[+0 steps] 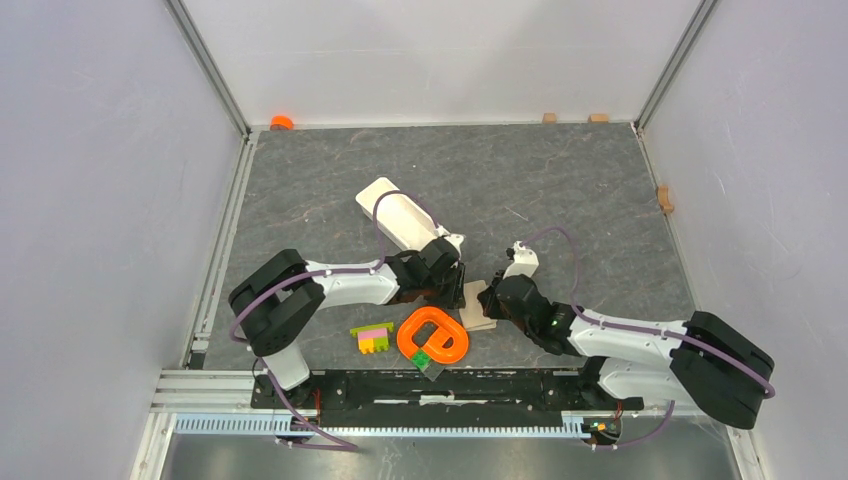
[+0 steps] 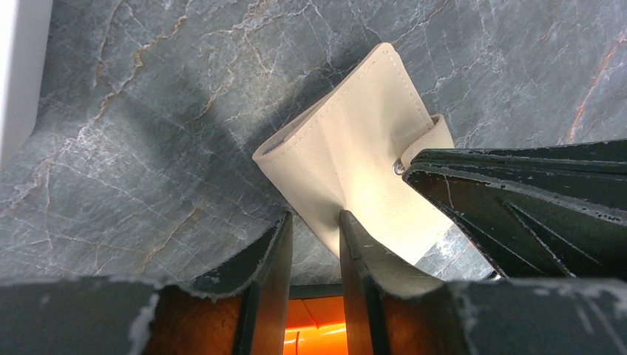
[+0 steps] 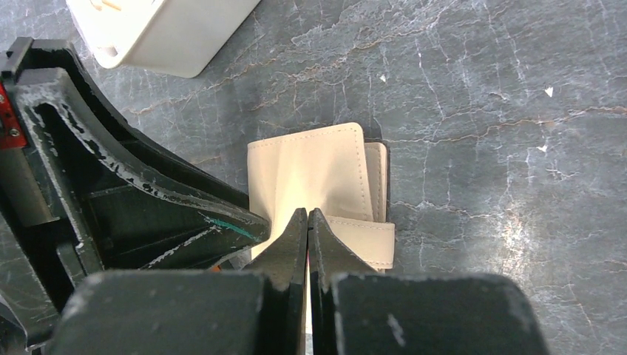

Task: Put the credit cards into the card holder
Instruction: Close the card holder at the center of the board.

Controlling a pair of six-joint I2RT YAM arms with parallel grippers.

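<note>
Our left claw [image 2: 314, 216] stands narrowly parted at the edge of the beige card holder [image 2: 355, 140]; we cannot tell whether it grips. Our right claw [image 3: 307, 213], clenched, touches it beside the clasp tab [image 3: 370, 240]. Folded flat on the surface [image 3: 480, 111] between both claws, it runs near to far.

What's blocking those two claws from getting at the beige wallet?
Nothing visible. Both are right at the wallet: the left claw straddles its edge, and the right claw, shut, sits by the clasp tab. The wallet itself is folded closed.
</note>
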